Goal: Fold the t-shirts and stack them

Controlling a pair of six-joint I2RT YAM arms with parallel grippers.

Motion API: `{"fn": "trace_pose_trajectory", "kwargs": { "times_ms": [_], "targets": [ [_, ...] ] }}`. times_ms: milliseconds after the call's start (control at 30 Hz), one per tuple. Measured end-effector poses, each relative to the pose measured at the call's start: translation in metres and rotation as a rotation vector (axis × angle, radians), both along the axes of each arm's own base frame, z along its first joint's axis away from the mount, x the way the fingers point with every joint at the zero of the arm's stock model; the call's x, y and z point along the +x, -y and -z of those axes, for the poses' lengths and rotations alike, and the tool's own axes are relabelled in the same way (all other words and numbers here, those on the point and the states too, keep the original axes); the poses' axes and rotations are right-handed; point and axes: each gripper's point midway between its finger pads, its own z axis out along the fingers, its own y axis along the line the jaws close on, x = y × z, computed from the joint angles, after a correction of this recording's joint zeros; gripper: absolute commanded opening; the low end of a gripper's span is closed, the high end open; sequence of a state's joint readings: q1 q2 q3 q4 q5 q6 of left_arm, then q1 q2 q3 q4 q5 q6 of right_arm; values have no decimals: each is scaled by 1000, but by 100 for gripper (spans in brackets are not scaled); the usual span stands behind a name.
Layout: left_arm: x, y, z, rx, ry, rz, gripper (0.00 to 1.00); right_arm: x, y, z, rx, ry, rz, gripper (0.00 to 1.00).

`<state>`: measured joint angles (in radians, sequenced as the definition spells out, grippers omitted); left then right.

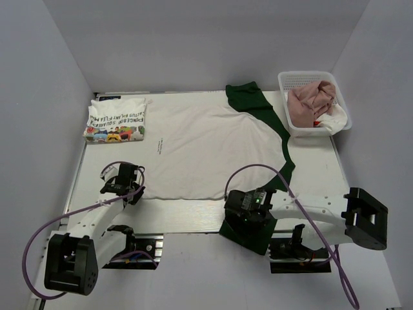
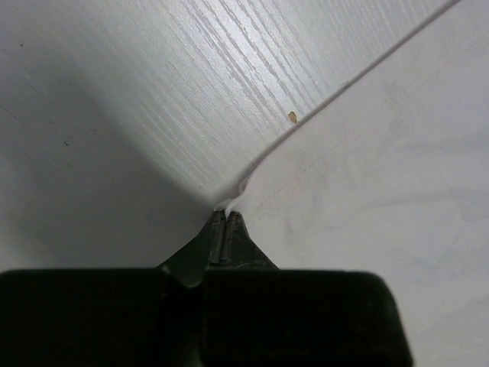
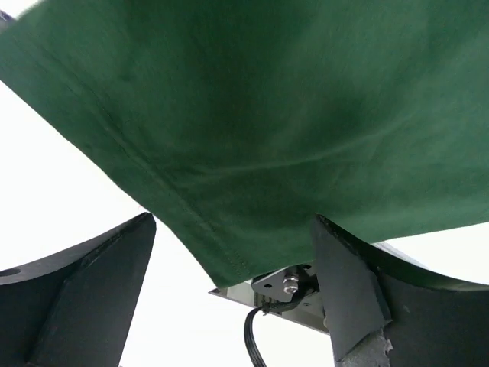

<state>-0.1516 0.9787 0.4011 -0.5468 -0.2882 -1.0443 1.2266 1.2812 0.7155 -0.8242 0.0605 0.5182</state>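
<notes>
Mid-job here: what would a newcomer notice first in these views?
The white shirt with dark green sleeves lies spread flat over mid-table, its near-left corner pinched in the shut left fingers. Next, one green sleeve hangs at the near edge between the open right fingers. Back right, a basket holds a pink shirt.

From my station, the spread shirt (image 1: 206, 148) was white, its sleeves (image 1: 248, 98) dark green. The folded shirt (image 1: 116, 119) was white with black lettering and bright cartoon figures. In the white lattice basket (image 1: 308, 77) lay a dusty pink shirt (image 1: 311, 97) and a crumpled shirt (image 1: 334, 118), white with a red patch. The table (image 2: 137, 99) showed pale wood grain. The cables (image 1: 258, 166) were purple.
</notes>
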Motion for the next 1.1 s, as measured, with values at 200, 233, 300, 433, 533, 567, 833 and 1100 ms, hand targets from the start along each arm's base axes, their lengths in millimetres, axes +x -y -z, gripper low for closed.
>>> {"fn": "trace_pose_trajectory", "kwargs": {
  "times_ms": [200,233,300,433,533,567,833,1100],
  "targets": [
    [0,0,1,3,-7,6,0,-20,16,12,-40,-34,-17,77],
    [0,0,1,4,-7,7,0,-23,16,15,-38,-42,-26,75],
    [0,0,1,3,-5,8,0,-26,15,19,-39,-51,-49,68],
    [0,1,1,0,-4,9,0,-23,18,21,-85,-37,-61,36],
    [1,1,-1,0,-3,10,0,-24,15,21,-76,-38,-60,18],
    [2,1,-1,0,-2,10,0,-23,14,21,-70,-36,-56,0],
    [12,4,-17,-5,23,24,0,16,3,6,-43,142,56,0],
    [36,8,-45,-8,84,46,0,118,-9,-44,61,381,322,0]
  ]
}}
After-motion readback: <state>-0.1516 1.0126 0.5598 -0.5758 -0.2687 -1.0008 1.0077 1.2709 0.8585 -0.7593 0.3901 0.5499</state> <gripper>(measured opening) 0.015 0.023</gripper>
